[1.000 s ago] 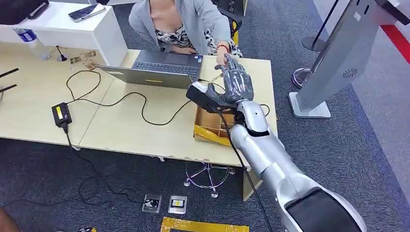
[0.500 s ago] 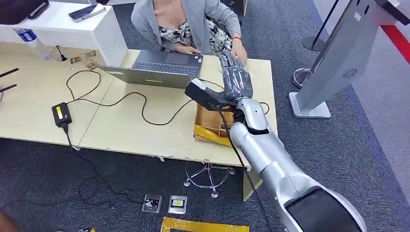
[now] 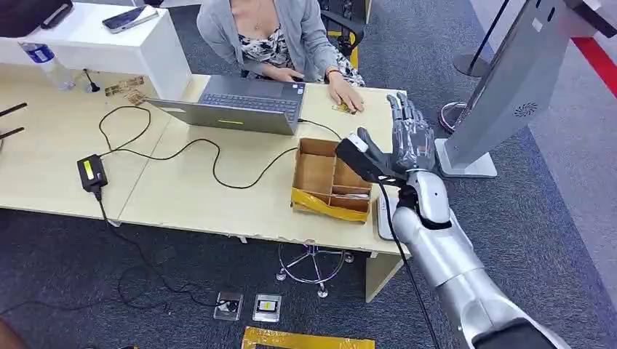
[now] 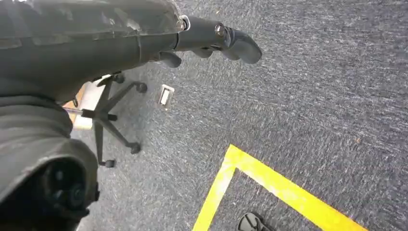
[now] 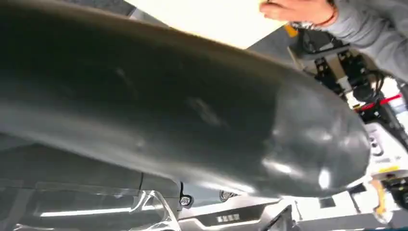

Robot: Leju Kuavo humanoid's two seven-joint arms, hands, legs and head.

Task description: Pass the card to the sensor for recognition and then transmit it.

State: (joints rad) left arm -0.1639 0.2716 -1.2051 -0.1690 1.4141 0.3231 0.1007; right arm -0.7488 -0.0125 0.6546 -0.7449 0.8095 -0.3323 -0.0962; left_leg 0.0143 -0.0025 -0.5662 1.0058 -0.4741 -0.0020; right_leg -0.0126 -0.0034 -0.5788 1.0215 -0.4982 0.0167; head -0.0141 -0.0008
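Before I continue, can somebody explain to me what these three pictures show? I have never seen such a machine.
It is a humanoid robot with two silver arms and many-fingered hands. The head view looks down from high on its body. There the right hand is raised beside the desk's corner, fingers straight and apart, holding nothing. On the desk lie a laptop, a cardboard box with compartments, a black power adapter and its cable. A seated person rests a hand on the desk near a small card. The other two views come from cameras at the wrists. The left hand hangs over the carpet, holding nothing; the right wrist view is mostly a blurred thumb.
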